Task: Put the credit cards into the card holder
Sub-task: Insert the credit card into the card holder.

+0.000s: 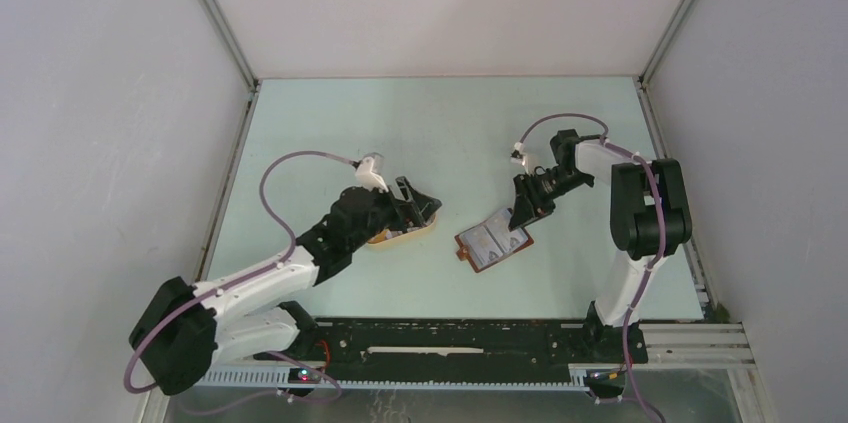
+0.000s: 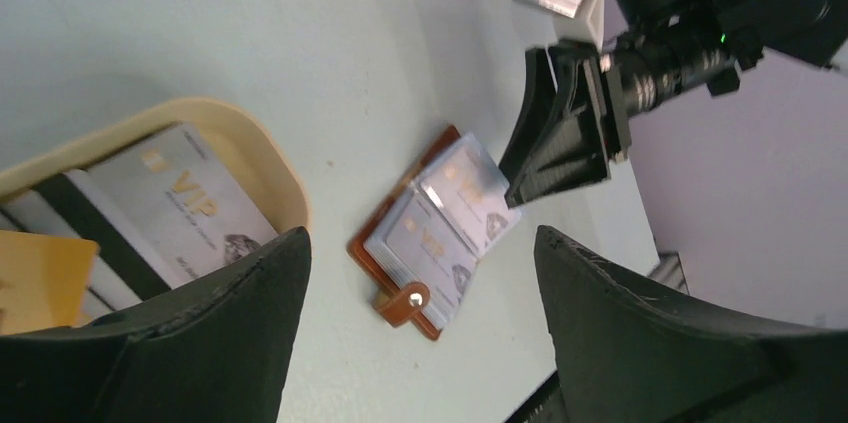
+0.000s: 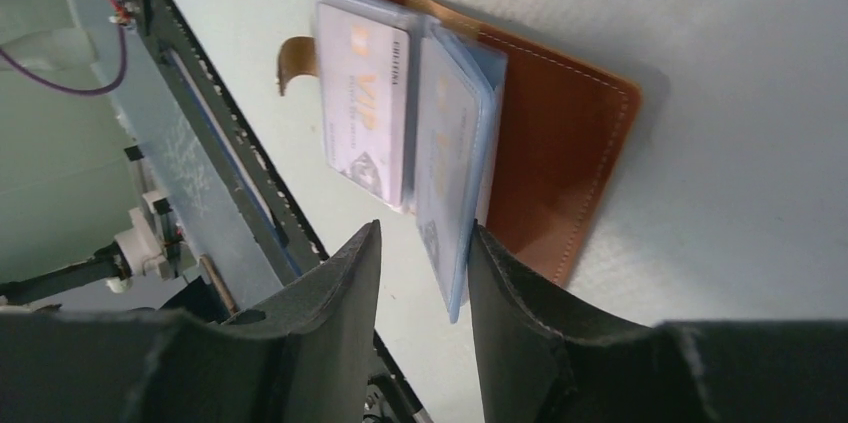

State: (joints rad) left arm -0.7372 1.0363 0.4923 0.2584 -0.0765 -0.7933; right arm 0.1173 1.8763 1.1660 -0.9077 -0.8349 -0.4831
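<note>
- Top view: wallet (image 1: 492,243) lies open on bench (image 1: 440,123), right of centre, pockets up. Right jaws sit at its far-right edge. Cream tray (image 1: 428,226) is left of the wallet, well apart. Left jaws hang over the tray.
- L wrist: left jaws released, spread wide, nothing btwn them. Tray corner at left holds cards (image 2: 180,203): a whitish "VIP" one, a dark-striped one (image 2: 85,223), an orange one (image 2: 40,273) at the frame edge. Wallet lies past the tray on bare bench, snap tab (image 2: 405,301) toward camera, whitish cards in its clear pockets. Right jaws' tips are at its far edge.
- R wrist: right jaws narrowed round the free edge of a clear pocket leaf (image 3: 445,153) standing up off the brown leather. Leaf touches one finger (image 3: 500,273), gap on the other side, so not clenched. A VIP card (image 3: 365,93) lies flat in the next pocket.
</note>
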